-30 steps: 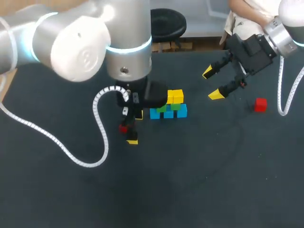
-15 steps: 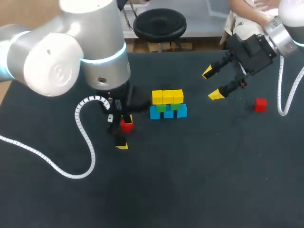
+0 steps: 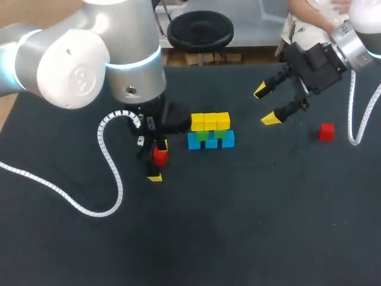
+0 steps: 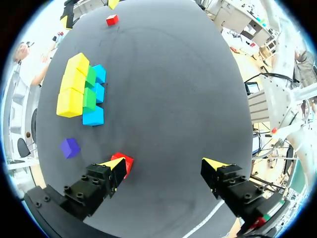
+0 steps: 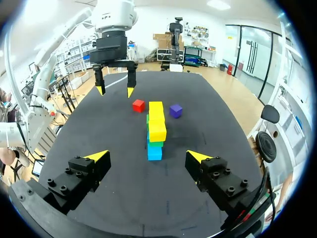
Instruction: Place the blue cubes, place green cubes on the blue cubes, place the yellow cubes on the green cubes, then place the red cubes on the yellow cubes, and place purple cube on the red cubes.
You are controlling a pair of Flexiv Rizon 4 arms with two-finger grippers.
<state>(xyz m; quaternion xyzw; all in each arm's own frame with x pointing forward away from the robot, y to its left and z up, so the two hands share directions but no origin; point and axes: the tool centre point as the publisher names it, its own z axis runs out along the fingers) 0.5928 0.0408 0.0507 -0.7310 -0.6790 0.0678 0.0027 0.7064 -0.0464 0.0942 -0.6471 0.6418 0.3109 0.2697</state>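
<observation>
The left gripper (image 4: 163,163) is spread wide, clamped on nothing. The red cube (image 4: 122,162) lies on the table (image 3: 238,226) below the open fingers, overlapped by one fingertip in the wrist view, while the opposite finger stands well apart from it. This cube is near the stack (image 3: 210,131), off the end closest to the left arm.

The stack has three yellows (image 3: 209,121) on top, greens (image 3: 219,134) under them and blues (image 3: 211,143) at the base. The purple cube (image 4: 70,147) sits near that same end of the stack, clear of it. The other red (image 3: 325,131) lies well away on the stack's opposite side. The right gripper (image 3: 266,105), also parted and empty, hangs between that cube and the stack.

The step in hand looks like the pickup of the red cube for the yellow row. To do it well:
- Shift the gripper sideways first so the cube sits midway between the fingers, then lower it — closing from here would only shut on air above the cube.
- Square the fingers to two flat faces.
- Lift well clear of the yellows, keeping away from the purple cube.
- Come down from straight above and set it flush — a sideways approach could topple the row.
</observation>
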